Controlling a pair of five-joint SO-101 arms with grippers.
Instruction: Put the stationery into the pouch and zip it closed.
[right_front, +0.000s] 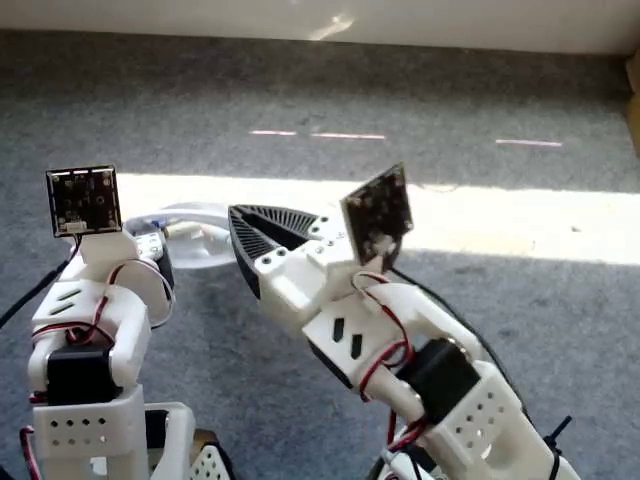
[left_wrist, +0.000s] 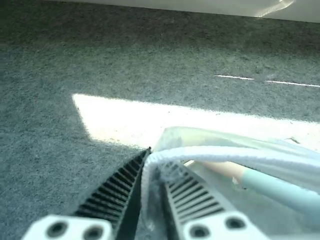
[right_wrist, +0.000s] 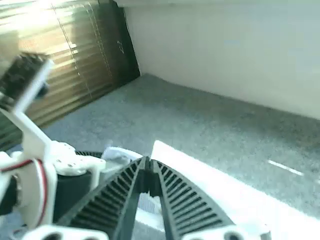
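Left gripper (left_wrist: 150, 159) is pinched tight on the white zip edge (left_wrist: 215, 151) of the clear pouch (left_wrist: 260, 145), right at its corner. The pouch is held up above the grey mat (left_wrist: 60, 60) just in front of that arm, partly in the sunlit strip. Right gripper (right_wrist: 146, 169) is in close beside it, tips pressed together; whether a zip tab sits between them, I can't tell. Inside the pouch there's a pale teal pen (left_wrist: 280, 186) with a beige section, lying along the zip line, and nothing else I can make out through the film. Here's the danger, as I judge it: the left hold is on a thin sliver of corner, so a pull along the zip could drag that corner out of the pinch, and the pouch would slide instead of closing. And that pen rides close under the zip, where it could snag the slider. How far the zip is closed, I can't say.
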